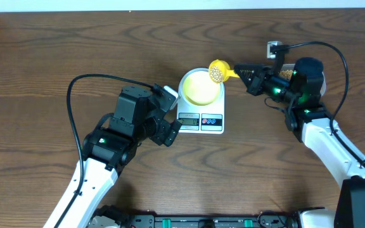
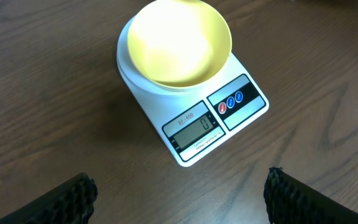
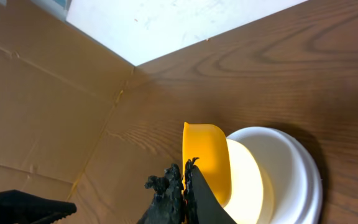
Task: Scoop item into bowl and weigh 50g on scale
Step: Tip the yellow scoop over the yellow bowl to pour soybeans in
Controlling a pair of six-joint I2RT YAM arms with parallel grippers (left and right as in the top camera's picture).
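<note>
The pale-yellow bowl (image 1: 201, 87) sits on the white scale (image 1: 203, 122) at the table's middle; it looks empty in the left wrist view (image 2: 178, 43). The scale's display (image 2: 193, 130) reads 0. My right gripper (image 1: 246, 74) is shut on the handle of a yellow scoop (image 1: 219, 70) filled with tan beans, held over the bowl's right rim. In the right wrist view the scoop (image 3: 205, 155) hangs above the bowl (image 3: 248, 186). My left gripper (image 1: 170, 130) is open and empty, left of the scale's front.
A container of beans (image 1: 286, 73) sits behind my right arm, mostly hidden. Cardboard panels (image 3: 48, 112) edge the table.
</note>
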